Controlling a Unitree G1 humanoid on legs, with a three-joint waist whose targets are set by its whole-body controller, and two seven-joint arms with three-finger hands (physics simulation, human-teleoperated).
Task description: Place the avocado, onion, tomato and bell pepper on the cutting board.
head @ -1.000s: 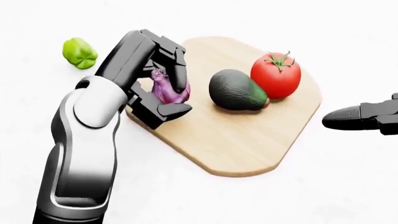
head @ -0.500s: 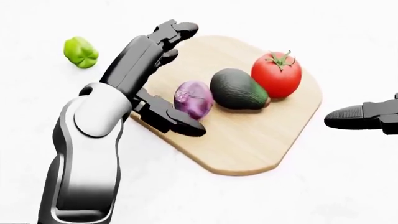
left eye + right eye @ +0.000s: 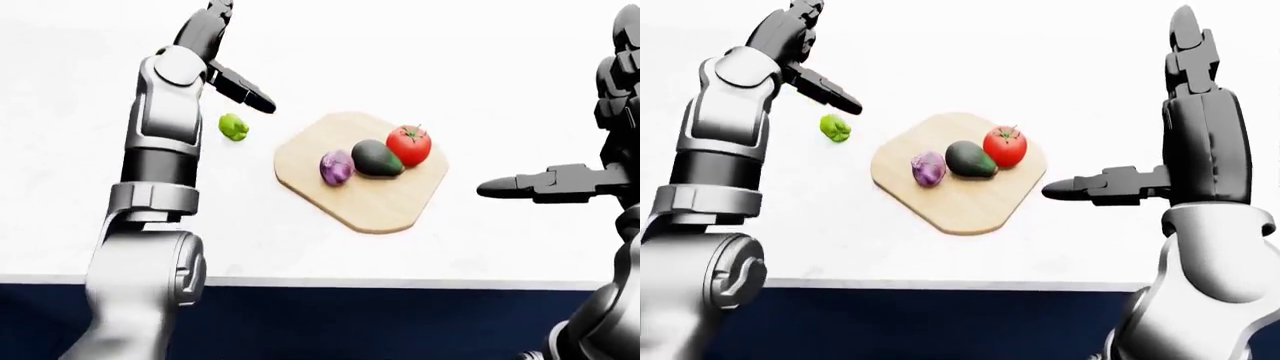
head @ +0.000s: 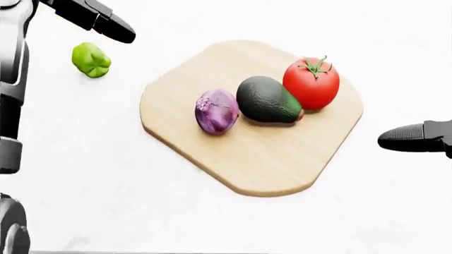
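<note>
On the white counter (image 4: 85,174), the onion (image 4: 216,111), avocado (image 4: 267,100) and tomato (image 4: 311,83) sit in a row on the cutting board (image 4: 261,164), the bell pepper (image 4: 90,60) lies off it to the left, and both the left hand (image 3: 805,45) and right hand (image 3: 1180,127) are spread open and empty.

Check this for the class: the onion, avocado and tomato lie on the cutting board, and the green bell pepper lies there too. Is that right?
Not quite. The onion, avocado and tomato do lie on the cutting board, but the head view shows the green bell pepper off it, on the white surface to the board's left.
</note>
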